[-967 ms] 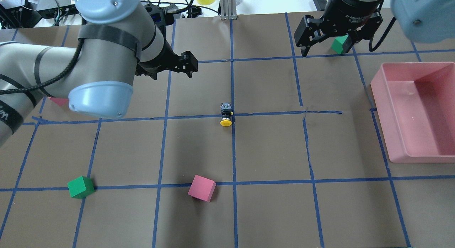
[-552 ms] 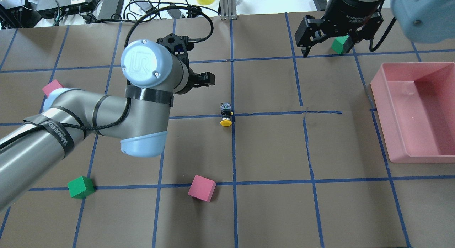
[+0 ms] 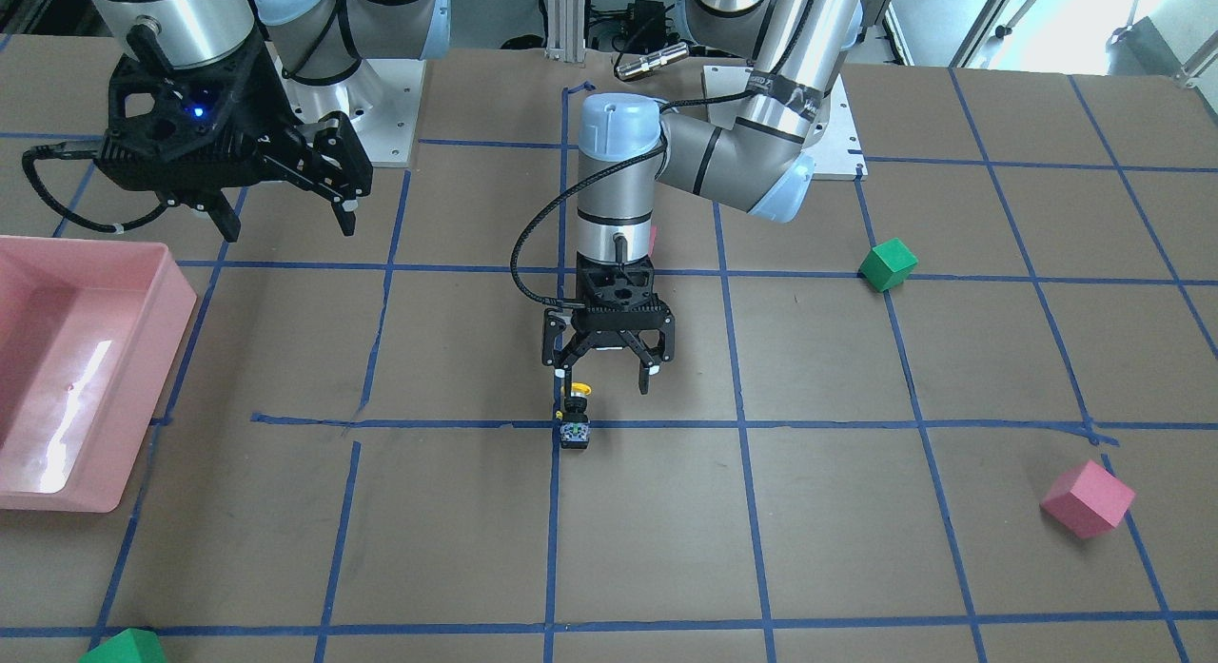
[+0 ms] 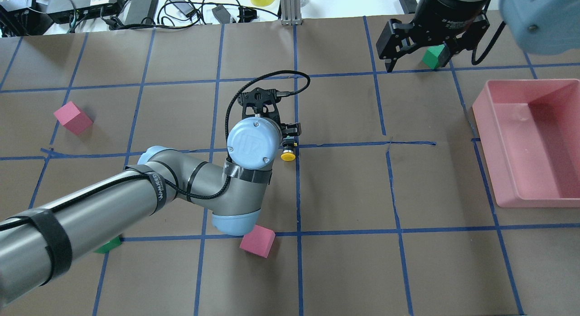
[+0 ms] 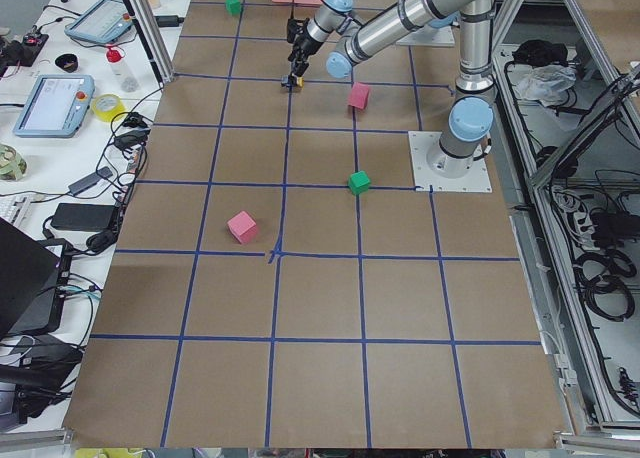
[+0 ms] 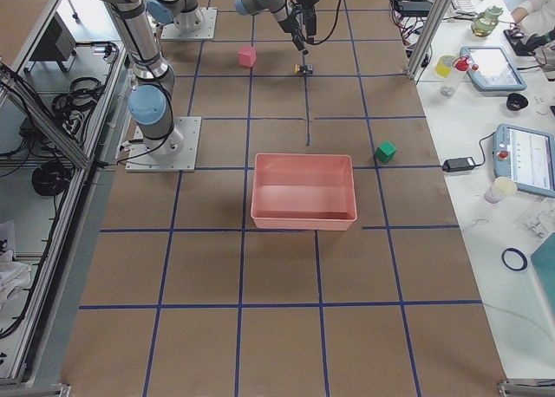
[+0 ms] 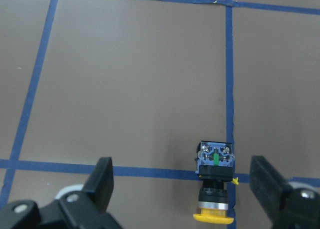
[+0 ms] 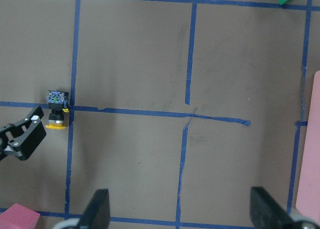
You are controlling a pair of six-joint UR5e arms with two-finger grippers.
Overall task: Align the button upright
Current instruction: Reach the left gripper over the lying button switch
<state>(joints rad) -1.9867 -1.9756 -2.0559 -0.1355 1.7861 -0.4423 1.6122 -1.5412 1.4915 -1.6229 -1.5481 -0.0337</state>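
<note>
- Pink cube (image 4: 257, 240) lies nearest the robot on the tabletop (image 4: 344, 270), partly under the left arm's elbow. It is not a task item.
- The button (image 7: 215, 189) sits mid-tabletop on a blue tape crossing. It lies on its side, with the yellow cap toward the robot and the grey terminal block pointing away, so it is not upright yet.
- Left tool (image 3: 603, 382) now points down at a slant over the button, jaws spread wide and holding nothing. A second ago it was higher up and a little to the side, so it has mainly come down.
- The button has not moved over that second. In the wrist view it lies between the fingers but off-centre, close to one finger (image 7: 267, 181), with no contact visible.
- Judgement: the approach is still under way and the jaws are just starting to close. The tool likely needs centring and then a descent before closing on the black body, and a clip on the cap could roll the button.
- Second pink cube (image 4: 72, 118) lies off to the robot's left, farther out.
- Pink tray (image 4: 489, 143) sits at the right edge.
- Right tool (image 4: 419, 57) is farthest out, parked just as before, jaws wide and empty, high above the tabletop.
</note>
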